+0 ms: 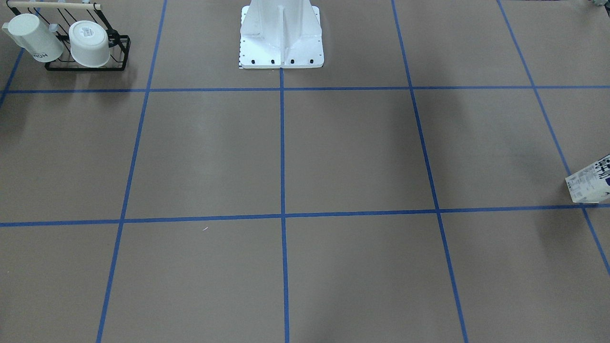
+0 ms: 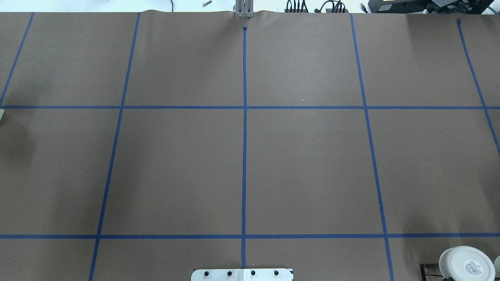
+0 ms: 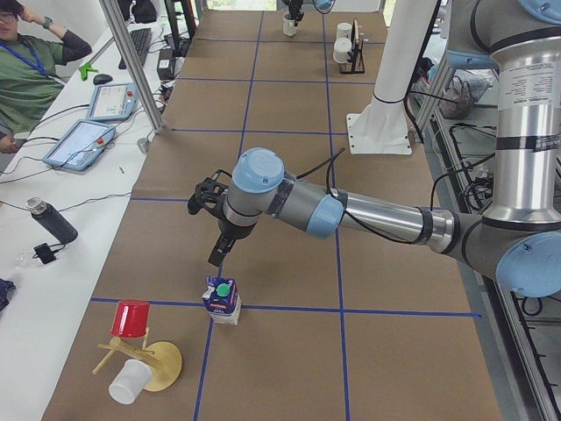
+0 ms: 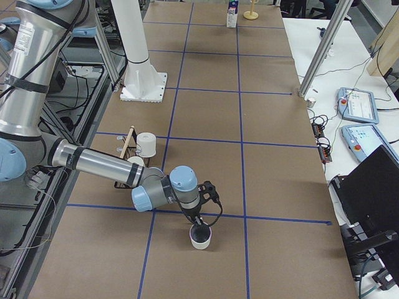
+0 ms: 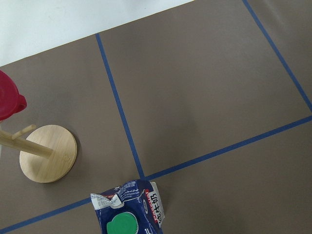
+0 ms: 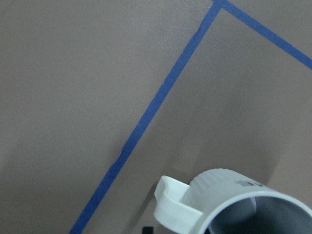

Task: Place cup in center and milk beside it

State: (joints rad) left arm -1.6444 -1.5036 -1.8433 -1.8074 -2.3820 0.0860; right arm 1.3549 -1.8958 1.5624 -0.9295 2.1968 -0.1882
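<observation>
The cup [image 4: 200, 237], a small white mug with a dark grey inside, stands near the table's end on the robot's right; the right wrist view shows its rim and handle [image 6: 229, 204] at the bottom edge. My right gripper [image 4: 196, 219] hangs just over its rim; it is half open; I cannot tell whether it is closing. The milk [image 3: 222, 300], a blue and white carton with a green cap, stands at the opposite end and also shows in the left wrist view [image 5: 129, 209]. My left gripper [image 3: 216, 256] hovers well above it; I cannot tell its state. The center [image 2: 244, 171] is bare.
A black wire rack [image 1: 88, 64] holds two other white mugs [image 1: 35, 38] near the robot's base [image 1: 281, 43]. A wooden mug tree [image 3: 145, 360] with a red cup [image 3: 131, 317] and a white cup stands close beside the milk. An operator sits alongside the table.
</observation>
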